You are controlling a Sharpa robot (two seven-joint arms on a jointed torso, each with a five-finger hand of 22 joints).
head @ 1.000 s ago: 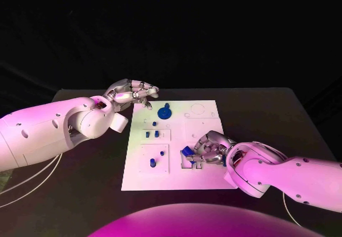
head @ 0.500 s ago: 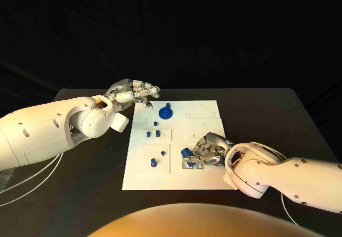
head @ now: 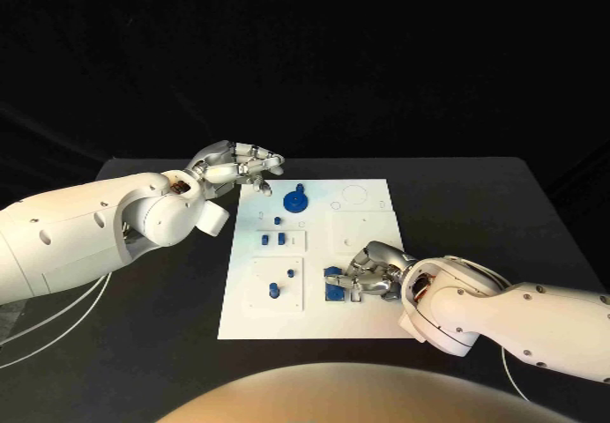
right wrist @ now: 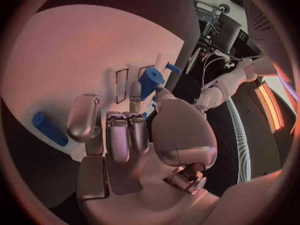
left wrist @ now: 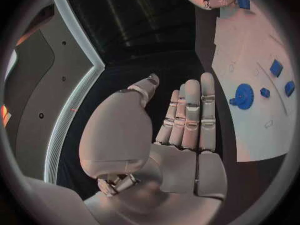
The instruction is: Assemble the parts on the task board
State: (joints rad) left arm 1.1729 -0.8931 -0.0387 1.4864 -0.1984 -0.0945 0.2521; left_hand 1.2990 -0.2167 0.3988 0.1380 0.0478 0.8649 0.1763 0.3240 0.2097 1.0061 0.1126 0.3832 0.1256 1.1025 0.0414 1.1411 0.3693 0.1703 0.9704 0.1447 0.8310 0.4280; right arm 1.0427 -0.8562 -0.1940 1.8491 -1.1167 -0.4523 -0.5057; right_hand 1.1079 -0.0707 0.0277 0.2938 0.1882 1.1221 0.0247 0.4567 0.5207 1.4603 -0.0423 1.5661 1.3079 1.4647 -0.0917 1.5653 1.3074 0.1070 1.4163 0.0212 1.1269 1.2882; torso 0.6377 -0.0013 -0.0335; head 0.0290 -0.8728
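Though touching right hand point(head: 368, 275), part point(head: 338, 287) beside.

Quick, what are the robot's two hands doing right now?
Left hand: open, holding nothing.
Right hand: holding a blue part over the task board.

Board slots by the right hand point(head: 370, 274), partly in view.

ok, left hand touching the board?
Apart. In the head view the left hand hangs well above the board's far left corner; the left wrist view shows a gap beside its fingers.
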